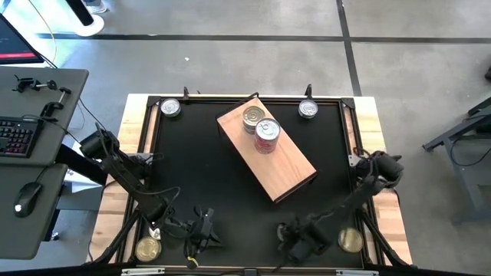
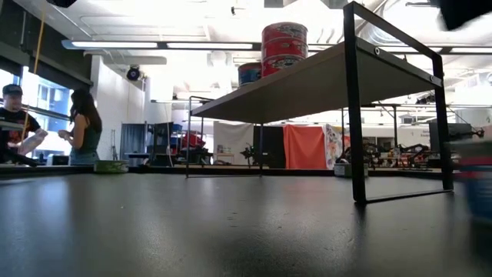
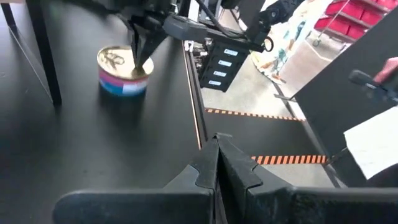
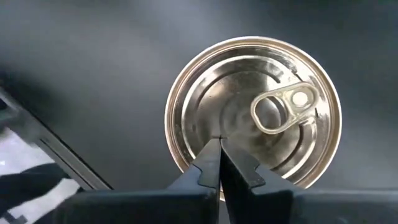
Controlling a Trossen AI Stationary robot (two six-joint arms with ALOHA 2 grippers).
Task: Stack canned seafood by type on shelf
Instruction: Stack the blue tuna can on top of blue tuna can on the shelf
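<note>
Closed tool fingers are filling the foreground of both wrist views; neither is grasping anything.

Tabletop (image 1: 192, 169) is carrying everything: black, framed in pale wood. Shelf (image 1: 266, 148) is standing mid-tabletop on dark legs, its long axis running diagonally from the far left toward the near right. Two stacks are sitting on its far end: a silver-lidded tin (image 1: 254, 117) and, just beside it, a red-labelled stack (image 1: 266, 136). The low view is showing the red stack three tins high; the other stack's height I cannot tell.

Loose tins are lying at the four tabletop corners: far left (image 1: 170, 108), far right (image 1: 308, 110), near left (image 1: 148, 248), near right (image 1: 350, 240).

Right tool (image 4: 221, 140) is clenched, hanging directly over another tin, left of the near-right one (image 4: 253, 113), tips pointing down at its lid just off the pull tab. Whether the tips are touching the lid I cannot tell. Right arm is folding low along the near right edge.

Left tool (image 1: 201, 228) is clenched too, resting near the near edge, with the near-left tin just beside it and toward the corner. Left arm is lying bent along the left side.

Judgement: right arm is nearer its tin, but the fingers need to spread and straddle the rim before any lift toward the shelf.
</note>
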